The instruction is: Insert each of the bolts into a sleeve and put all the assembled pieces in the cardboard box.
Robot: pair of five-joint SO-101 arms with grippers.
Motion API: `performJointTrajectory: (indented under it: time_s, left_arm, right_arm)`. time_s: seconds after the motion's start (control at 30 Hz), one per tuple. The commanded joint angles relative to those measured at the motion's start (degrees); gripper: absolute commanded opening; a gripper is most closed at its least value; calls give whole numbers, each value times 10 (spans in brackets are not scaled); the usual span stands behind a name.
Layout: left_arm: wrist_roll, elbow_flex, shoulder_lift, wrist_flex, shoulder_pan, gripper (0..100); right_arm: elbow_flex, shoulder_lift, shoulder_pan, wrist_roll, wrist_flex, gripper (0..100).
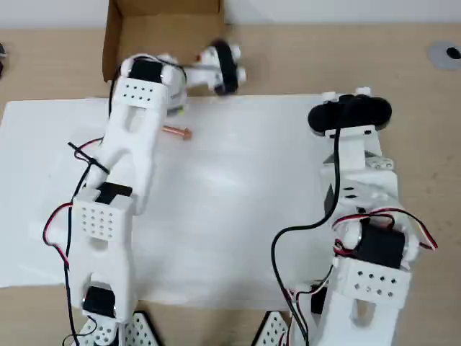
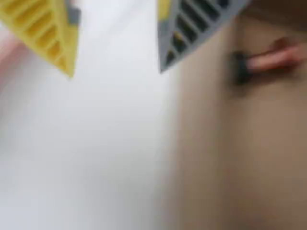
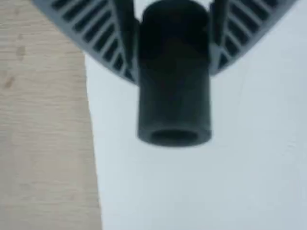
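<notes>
Black sleeve point(image 3: 174, 103) lengthwise in right gripper point(image 3: 173, 76), open end outward

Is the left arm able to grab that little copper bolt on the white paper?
Probably yes. The copper bolt lies bare on the white paper, close beside the left arm, with nothing on top of it. The left end effector is open and empty.

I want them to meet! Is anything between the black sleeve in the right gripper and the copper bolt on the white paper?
Nothing visible does. Only bare white paper lies between the copper bolt and the right gripper holding the black sleeve.
</notes>
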Motion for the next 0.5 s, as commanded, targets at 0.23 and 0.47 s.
performJointTrajectory:
  time_s: [0.23, 0.47]
  left_arm:
    - [-208, -25, -7, 187, 25, 133]
    - [-223, -96, 58, 185, 25, 133]
  right_arm:
    - [63, -61, -31, 5, -39, 12]
    - [72, -65, -31, 5, -38, 12]
